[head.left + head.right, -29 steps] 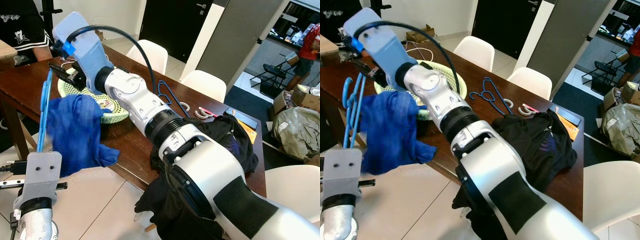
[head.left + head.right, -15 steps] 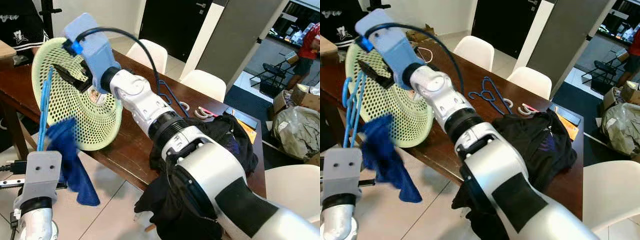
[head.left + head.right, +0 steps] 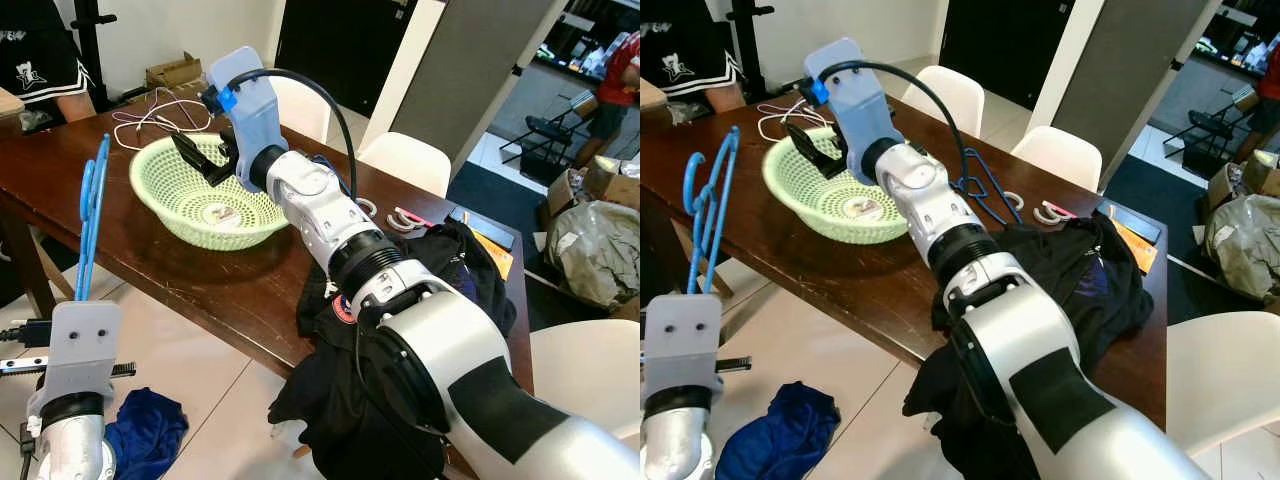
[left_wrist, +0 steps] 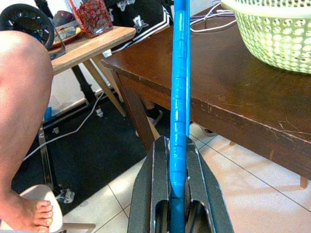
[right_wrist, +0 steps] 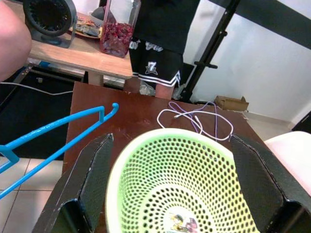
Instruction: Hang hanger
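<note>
Left gripper (image 4: 177,191) pinching the blue hanger (image 3: 91,215) by one end, other end upright above the fingers, hook out to the side, off the near table edge; right gripper (image 3: 205,157) spread wide over the green mesh basket (image 3: 205,205), basket sitting just below and between its fingers. Risk judged: thin bar twisting or slipping in the pinch if swung fast; hook catching the dark wooden table (image 3: 200,285) edge beside it. Blue cloth (image 3: 145,435) lying on pale tiles below the left gripper. Black garment (image 3: 1080,280) draped beyond the right forearm; white chairs (image 3: 410,160) behind.
</note>
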Available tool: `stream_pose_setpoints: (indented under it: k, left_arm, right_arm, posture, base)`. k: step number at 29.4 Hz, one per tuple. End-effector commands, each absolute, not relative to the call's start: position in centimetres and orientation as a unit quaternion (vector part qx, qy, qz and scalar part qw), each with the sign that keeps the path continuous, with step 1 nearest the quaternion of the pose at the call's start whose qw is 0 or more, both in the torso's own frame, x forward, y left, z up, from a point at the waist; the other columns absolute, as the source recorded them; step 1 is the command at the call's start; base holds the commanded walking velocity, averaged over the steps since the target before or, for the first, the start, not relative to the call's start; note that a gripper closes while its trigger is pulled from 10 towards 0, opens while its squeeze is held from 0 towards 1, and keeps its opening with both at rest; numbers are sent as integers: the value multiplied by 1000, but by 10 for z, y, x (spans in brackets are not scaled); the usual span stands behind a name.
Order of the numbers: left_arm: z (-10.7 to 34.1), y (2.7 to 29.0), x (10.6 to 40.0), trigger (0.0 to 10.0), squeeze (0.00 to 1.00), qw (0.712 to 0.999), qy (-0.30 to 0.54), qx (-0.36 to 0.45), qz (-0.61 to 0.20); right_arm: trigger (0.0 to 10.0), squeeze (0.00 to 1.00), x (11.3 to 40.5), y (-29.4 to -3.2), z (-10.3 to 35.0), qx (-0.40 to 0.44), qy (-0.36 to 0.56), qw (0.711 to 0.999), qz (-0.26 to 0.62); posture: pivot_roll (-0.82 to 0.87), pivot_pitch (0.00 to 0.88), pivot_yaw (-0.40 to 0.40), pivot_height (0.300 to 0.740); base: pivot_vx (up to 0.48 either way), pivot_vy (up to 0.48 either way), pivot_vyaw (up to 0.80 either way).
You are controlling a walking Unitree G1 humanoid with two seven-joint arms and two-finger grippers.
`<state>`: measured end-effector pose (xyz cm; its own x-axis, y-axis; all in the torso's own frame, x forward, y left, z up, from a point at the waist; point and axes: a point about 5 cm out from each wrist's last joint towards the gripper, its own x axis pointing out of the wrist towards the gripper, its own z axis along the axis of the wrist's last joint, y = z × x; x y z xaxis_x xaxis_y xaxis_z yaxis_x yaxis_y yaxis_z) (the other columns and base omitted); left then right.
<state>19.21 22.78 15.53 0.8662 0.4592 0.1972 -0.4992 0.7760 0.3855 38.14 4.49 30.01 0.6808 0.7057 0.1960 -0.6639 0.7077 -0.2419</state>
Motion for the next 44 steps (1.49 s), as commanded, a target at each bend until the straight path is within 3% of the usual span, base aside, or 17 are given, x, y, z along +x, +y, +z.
stream_pose_setpoints:
  k: [1,8,9,10,12,14,15,17,18,19,20,23,25,27,29,37,44]
  left_arm:
    - [154,229,191,10000,0,943,-41,205,258]
    - [165,236,191,10000,0,936,-58,204,282]
    - [172,242,190,10000,0,930,-69,206,297]
    - [172,242,190,10000,0,930,-69,206,297]
    - [189,253,190,10000,0,916,-92,213,328]
    - [195,256,190,10000,0,911,-100,216,337]
    - [198,257,190,10000,0,909,-103,217,342]
    - [204,257,190,10000,0,905,-111,218,349]
    - [209,257,190,10000,0,901,-119,217,356]
    - [209,257,190,10000,0,901,-119,217,356]
    - [213,257,191,10000,0,900,-124,217,357]
    - [214,256,191,10000,0,900,-127,216,357]
    - [213,248,200,10000,0,913,-132,204,328]
    - [213,248,200,10000,0,913,-132,204,328]
    - [215,234,213,10000,0,925,-144,206,286]
    - [217,195,241,10000,0,942,-154,238,179]
    - [202,150,257,10000,0,957,-137,256,15]
  right_arm:
    - [10000,914,389,30,294,-52,-123,926,353]
    - [10000,839,394,13,285,44,-100,924,367]
    - [10000,541,397,1,282,79,-94,921,369]
    - [10000,541,397,1,282,79,-94,921,369]
    - [10000,341,404,-26,272,124,-82,921,359]
    - [10000,341,406,-35,269,136,-78,921,356]
    - [10000,231,407,-38,268,141,-77,921,355]
    - [10000,231,408,-48,264,154,-73,923,344]
    - [10000,157,412,-66,255,173,-61,933,311]
    - [10000,157,412,-66,255,173,-61,933,311]
    - [10000,24,416,-87,244,196,-47,942,267]
    - [10000,24,417,-102,236,212,-37,947,239]
    - [10000,0,418,-138,227,268,-34,945,183]
    - [10000,0,418,-138,227,268,-34,945,183]
    - [10000,0,417,-159,228,304,-47,937,165]
    - [10000,0,414,-173,229,315,-69,930,176]
    - [10000,0,411,-195,216,307,-56,944,111]
  posture:
    - [294,20,-207,740]
    - [293,30,-207,740]
    - [287,29,-204,740]
    - [287,29,-204,740]
    - [278,34,-200,740]
    - [281,32,-203,740]
    - [281,32,-203,740]
    - [294,24,-204,740]
    - [296,17,-201,740]
    - [296,17,-201,740]
    - [296,13,-198,740]
    - [295,12,-196,740]
    - [275,0,-181,740]
    - [275,0,-181,740]
    - [258,0,-171,740]
    - [237,0,-155,740]
    - [222,0,-146,740]
  base:
    - [0,0,0]
    - [0,0,0]
    - [0,0,0]
    - [0,0,0]
    - [0,0,0]
    - [0,0,0]
    - [0,0,0]
    - [0,0,0]
    - [0,0,0]
    - [0,0,0]
    - [0,0,0]
    - [0,0,0]
    - [0,0,-606]
    - [0,0,-800]
    - [0,0,-800]
    - [0,0,-300]
    - [0,0,-800]
